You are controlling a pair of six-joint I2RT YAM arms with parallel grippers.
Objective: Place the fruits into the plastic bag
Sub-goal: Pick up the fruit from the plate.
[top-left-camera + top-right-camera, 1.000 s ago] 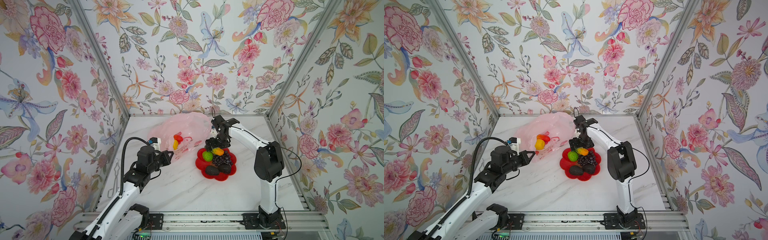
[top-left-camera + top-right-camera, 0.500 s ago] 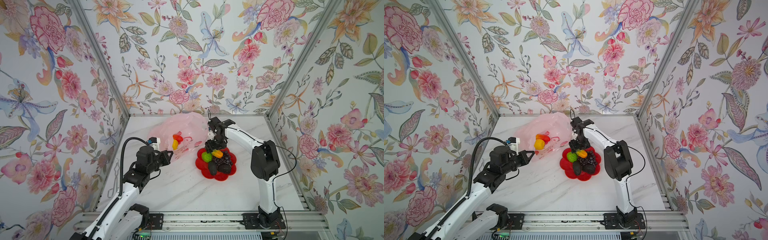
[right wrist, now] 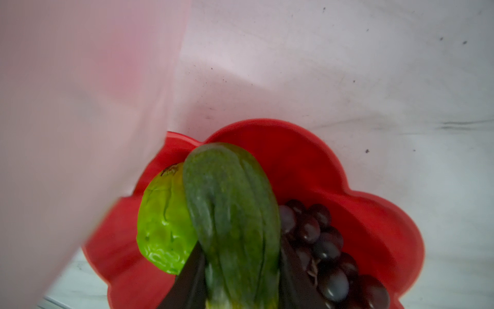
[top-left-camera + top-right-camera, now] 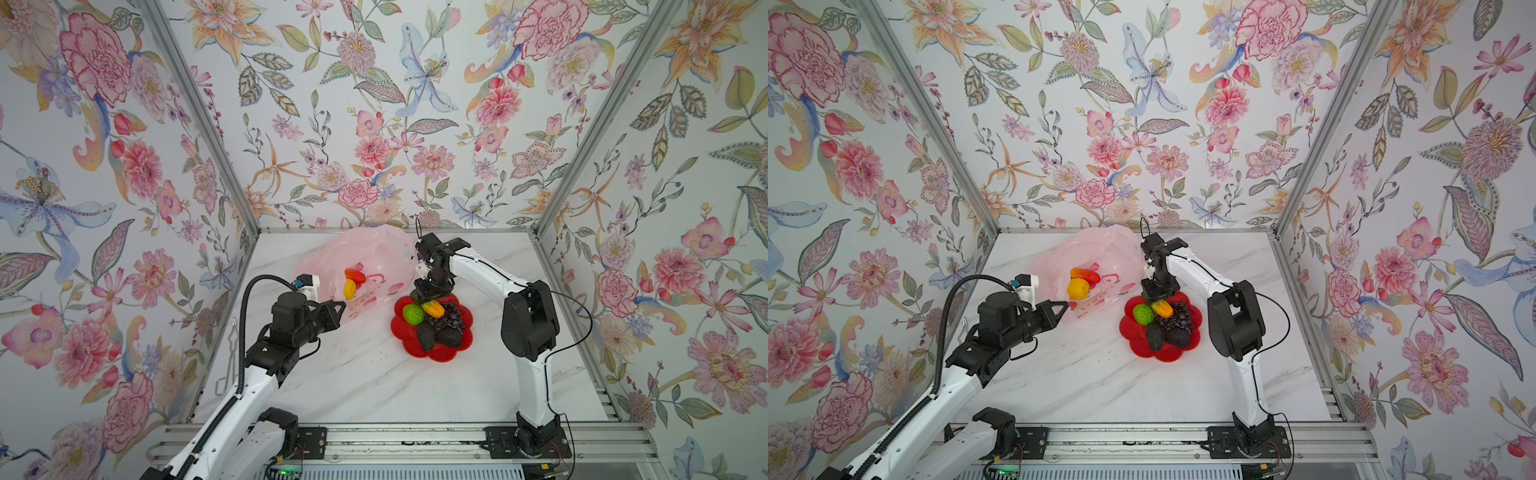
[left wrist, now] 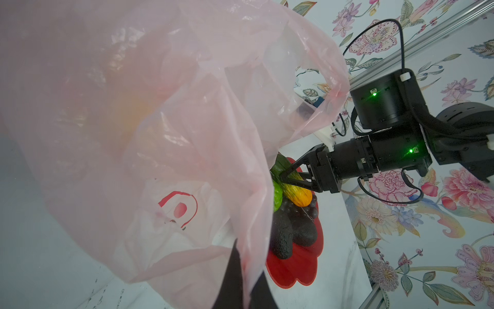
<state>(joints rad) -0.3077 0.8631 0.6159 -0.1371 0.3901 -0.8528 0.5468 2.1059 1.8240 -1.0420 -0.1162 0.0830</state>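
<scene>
In a top view, my left gripper point(image 4: 340, 306) is pinched shut on the near edge of the plastic bag point(image 4: 370, 253), and the bulk of the bag lies beyond its tips. Through the film, just past those tips, I see the lemon point(image 4: 350, 289). The red-orange piece point(image 4: 355, 275) touches it on the far side. My right gripper point(image 4: 428, 298) points down over the red dish point(image 4: 440, 355), with a jaw on either side of the mango point(image 4: 432, 308). The lime point(image 4: 412, 313) sits just beside those jaws on the bag side and the grapes point(image 4: 451, 316) on the opposite side. The avocados point(image 4: 426, 336) lie further from the jaws, toward the arm bases. In both top views the dish rests on the table point(image 4: 1100, 374) close by the bag; I cannot tell if they touch.

From the left wrist, the bag's point(image 5: 160, 107) edge runs between my left fingers point(image 5: 230, 281), which are together on it. Past the film, the right gripper point(image 5: 284, 178) has both fingers against the mango point(image 5: 299, 194).

From the right wrist, the mango point(image 3: 232, 214) fills the gap between my right fingers point(image 3: 191, 275). It is clamped and its skin is creased. The lime point(image 3: 163, 227) touches it on one side of the jaws, the grapes point(image 3: 315, 235) lie on the other, and the dish point(image 3: 374, 222) is beneath. The bag point(image 3: 66, 107) is a pink blur on the lime side.
</scene>
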